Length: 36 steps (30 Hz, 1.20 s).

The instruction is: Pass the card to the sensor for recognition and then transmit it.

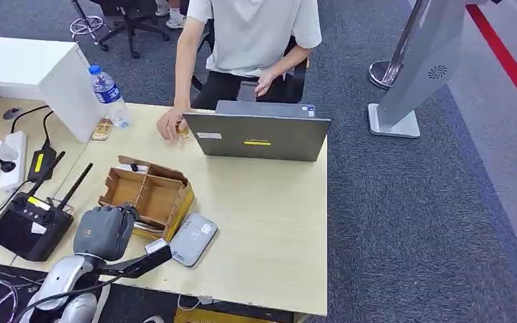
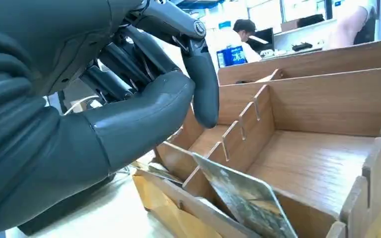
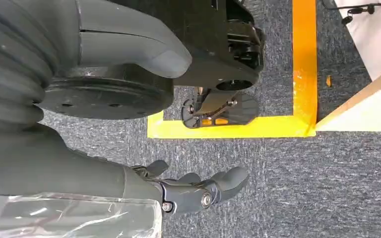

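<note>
A wooden slotted box (image 1: 147,195) stands on the table's near left part. In the left wrist view a printed card (image 2: 245,198) leans upright in one of the near slots of the box (image 2: 327,99). My left hand (image 1: 104,232) hovers at the box's near end, just above and short of the card. Its thumb and fingers (image 2: 201,84) are bent toward each other with a gap and nothing between them. A flat grey-white sensor (image 1: 192,238) lies on the table right beside the box. My right hand (image 3: 198,191) hangs over the carpet, fingers stretched out, holding nothing.
A person (image 1: 252,33) sits at the far side behind an open laptop (image 1: 259,134), one hand on the table. A water bottle (image 1: 110,94), a black controller with antennas (image 1: 30,225) and a power strip (image 1: 13,158) lie to the left. The table ends at right (image 1: 326,235).
</note>
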Each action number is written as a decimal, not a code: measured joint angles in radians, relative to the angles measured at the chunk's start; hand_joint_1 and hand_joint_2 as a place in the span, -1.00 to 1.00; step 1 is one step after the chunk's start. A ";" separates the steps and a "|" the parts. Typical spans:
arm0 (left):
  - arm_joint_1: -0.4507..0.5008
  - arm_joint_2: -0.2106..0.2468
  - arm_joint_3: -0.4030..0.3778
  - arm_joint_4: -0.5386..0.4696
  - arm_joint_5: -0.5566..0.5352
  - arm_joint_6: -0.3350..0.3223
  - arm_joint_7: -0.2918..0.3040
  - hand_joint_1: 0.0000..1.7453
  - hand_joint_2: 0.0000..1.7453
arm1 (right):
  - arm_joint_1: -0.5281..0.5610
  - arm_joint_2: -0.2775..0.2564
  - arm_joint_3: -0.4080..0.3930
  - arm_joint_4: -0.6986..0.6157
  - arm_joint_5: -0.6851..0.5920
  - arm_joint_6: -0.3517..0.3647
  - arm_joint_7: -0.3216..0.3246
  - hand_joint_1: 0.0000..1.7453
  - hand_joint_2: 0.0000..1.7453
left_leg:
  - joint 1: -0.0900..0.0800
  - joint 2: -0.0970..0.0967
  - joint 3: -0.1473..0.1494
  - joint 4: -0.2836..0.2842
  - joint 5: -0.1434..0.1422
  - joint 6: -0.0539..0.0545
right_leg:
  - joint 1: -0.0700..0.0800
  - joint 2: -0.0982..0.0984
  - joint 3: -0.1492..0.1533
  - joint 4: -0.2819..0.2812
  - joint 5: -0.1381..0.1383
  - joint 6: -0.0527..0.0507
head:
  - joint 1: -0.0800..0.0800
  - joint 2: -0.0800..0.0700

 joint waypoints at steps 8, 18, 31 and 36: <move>0.000 -0.001 0.001 0.000 0.004 0.000 -0.002 -1.00 1.00 | 0.000 0.000 0.000 0.000 0.001 0.000 -0.001 -1.00 1.00 | 0.000 0.000 0.000 0.000 0.000 0.000 | 0.000 0.000 0.000 0.000 0.000 0.000 | 0.000 0.000; -0.005 -0.006 0.007 0.000 0.005 0.000 -0.005 -1.00 1.00 | 0.000 0.000 0.000 0.000 0.001 0.000 0.000 -1.00 1.00 | 0.000 0.000 0.000 0.000 0.000 0.000 | 0.000 0.000 0.000 0.000 0.000 0.000 | 0.000 0.000; -0.006 -0.010 0.009 0.000 0.007 0.006 -0.014 -1.00 1.00 | 0.000 0.000 0.000 0.000 0.001 -0.001 0.000 -1.00 1.00 | 0.000 0.000 0.000 0.000 0.000 0.000 | 0.000 0.000 0.000 0.000 0.000 0.000 | 0.000 0.000; 0.003 -0.023 0.009 -0.024 -0.025 0.070 -0.041 -1.00 1.00 | 0.000 0.000 0.000 0.000 0.001 -0.003 0.000 -1.00 1.00 | 0.000 0.000 0.000 0.000 0.000 0.000 | 0.000 0.000 0.000 0.000 0.000 0.000 | 0.000 0.000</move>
